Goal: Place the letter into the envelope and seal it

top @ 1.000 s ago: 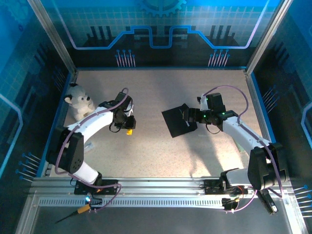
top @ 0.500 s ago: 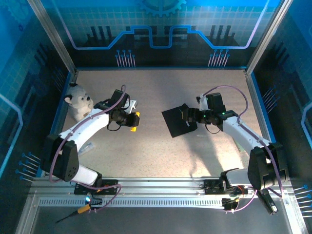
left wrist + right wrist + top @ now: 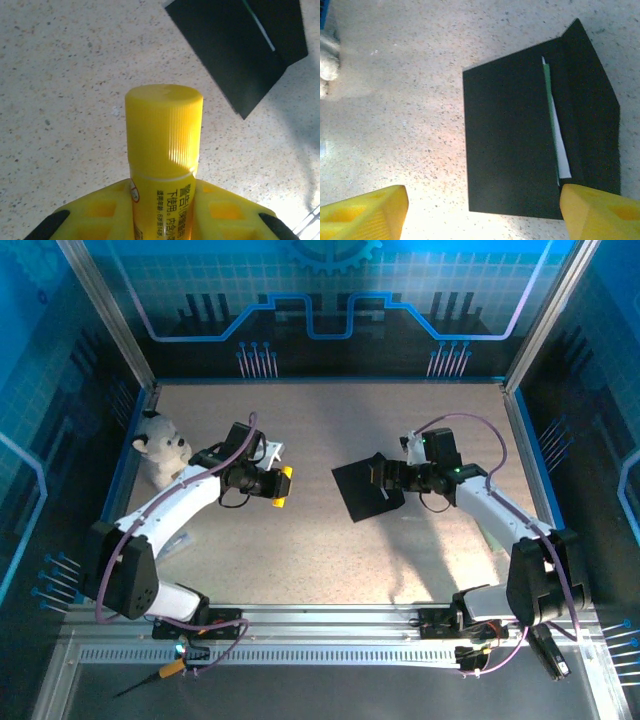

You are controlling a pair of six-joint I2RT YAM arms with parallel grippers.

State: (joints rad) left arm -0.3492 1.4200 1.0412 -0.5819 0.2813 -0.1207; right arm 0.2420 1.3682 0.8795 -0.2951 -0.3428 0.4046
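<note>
The black envelope (image 3: 360, 492) lies flat mid-table, its flap (image 3: 590, 105) standing open along the right side. A thin white and green edge of the letter (image 3: 557, 145) shows at the envelope's mouth; the rest is hidden inside. My right gripper (image 3: 384, 477) hovers over the envelope's right part, open, with its yellow fingertips (image 3: 365, 212) wide apart either side of the envelope's near edge. My left gripper (image 3: 279, 486) is left of the envelope, shut on a yellow glue stick (image 3: 164, 132) whose capped end points toward the back of the table.
A white plush toy (image 3: 162, 447) sits at the table's left edge, behind the left arm. Blue walls and metal posts (image 3: 110, 330) bound the table on three sides. A metal rail (image 3: 320, 625) runs along the near edge.
My left arm has swung right and a little back, carrying the glue stick closer to the envelope. The right gripper has shifted slightly left over the envelope and its jaws have narrowed a little.
</note>
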